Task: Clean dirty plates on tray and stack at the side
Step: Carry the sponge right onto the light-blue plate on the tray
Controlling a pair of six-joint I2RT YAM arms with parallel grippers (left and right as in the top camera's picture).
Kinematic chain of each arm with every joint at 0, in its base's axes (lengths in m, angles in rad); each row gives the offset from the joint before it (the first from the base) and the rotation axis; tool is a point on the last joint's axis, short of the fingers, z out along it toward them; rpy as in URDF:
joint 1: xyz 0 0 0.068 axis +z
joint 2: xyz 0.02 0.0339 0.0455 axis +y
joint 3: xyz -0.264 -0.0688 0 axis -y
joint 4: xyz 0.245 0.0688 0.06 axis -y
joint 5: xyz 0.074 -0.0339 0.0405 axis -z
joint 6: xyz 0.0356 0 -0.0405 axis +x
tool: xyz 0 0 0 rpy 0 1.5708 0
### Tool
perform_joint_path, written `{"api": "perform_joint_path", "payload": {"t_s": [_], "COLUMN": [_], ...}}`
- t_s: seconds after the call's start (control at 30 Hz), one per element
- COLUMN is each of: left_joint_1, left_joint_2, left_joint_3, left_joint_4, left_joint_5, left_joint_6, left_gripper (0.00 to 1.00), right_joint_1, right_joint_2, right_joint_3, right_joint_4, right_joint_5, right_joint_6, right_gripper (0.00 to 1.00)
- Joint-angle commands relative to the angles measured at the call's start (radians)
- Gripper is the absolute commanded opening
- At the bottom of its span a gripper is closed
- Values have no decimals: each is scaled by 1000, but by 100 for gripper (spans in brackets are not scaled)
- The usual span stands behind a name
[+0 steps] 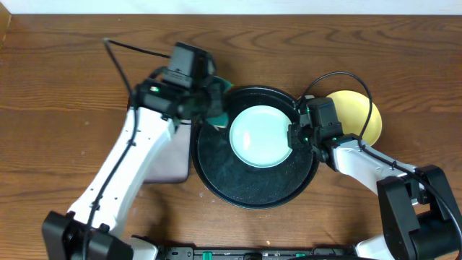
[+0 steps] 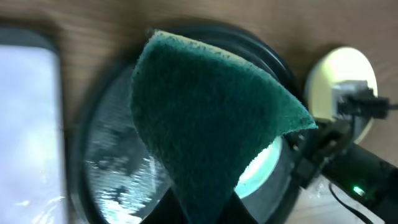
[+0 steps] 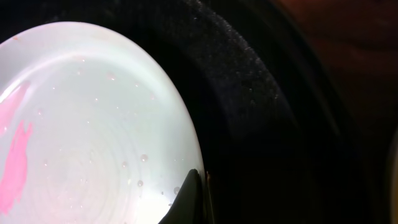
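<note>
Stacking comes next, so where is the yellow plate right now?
In the overhead view the yellow plate sits on the table just beyond the right rim of the black tray, next to the right gripper.

Seen from above, a dark green scouring pad [image 2: 205, 118] hangs folded — tent-like. A grey-lined rectangular tray [image 1: 172, 160] sits on the wooden table [image 1: 58, 87].

The right gripper [image 1: 294, 134] is sitting at the rim of a mint green plate [image 1: 258, 136], which is lying in the black tray [image 1: 245, 189] just ahead of its fingers; their grip is not showing. A yellow plate [image 1: 359, 115] is resting on the table just behind that gripper. The left gripper [image 1: 211, 103] is hanging over the tray's edge, with a dark green sponge [image 1: 219, 112] showing beneath it, near the mint plate.
</note>
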Motion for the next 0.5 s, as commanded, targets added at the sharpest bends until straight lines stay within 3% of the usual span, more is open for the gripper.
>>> {"api": "perform_joint_path", "payload": {"t_s": [0.0, 0.47], "left_joint_1": [-65, -119], "left_joint_2": [66, 208], "left_joint_3": [-26, -31], "left_joint_4": [45, 52], "left_joint_5": [10, -42], "left_joint_6": [-70, -97], "left_gripper": [8, 7], "right_joint_1": [18, 36], "right_joint_2": [5, 5], "right_joint_3": [3, 3], "right_joint_4": [-5, -19], "right_joint_5": [-13, -12], "right_joint_6": [11, 60], "right_gripper": [1, 1]}}
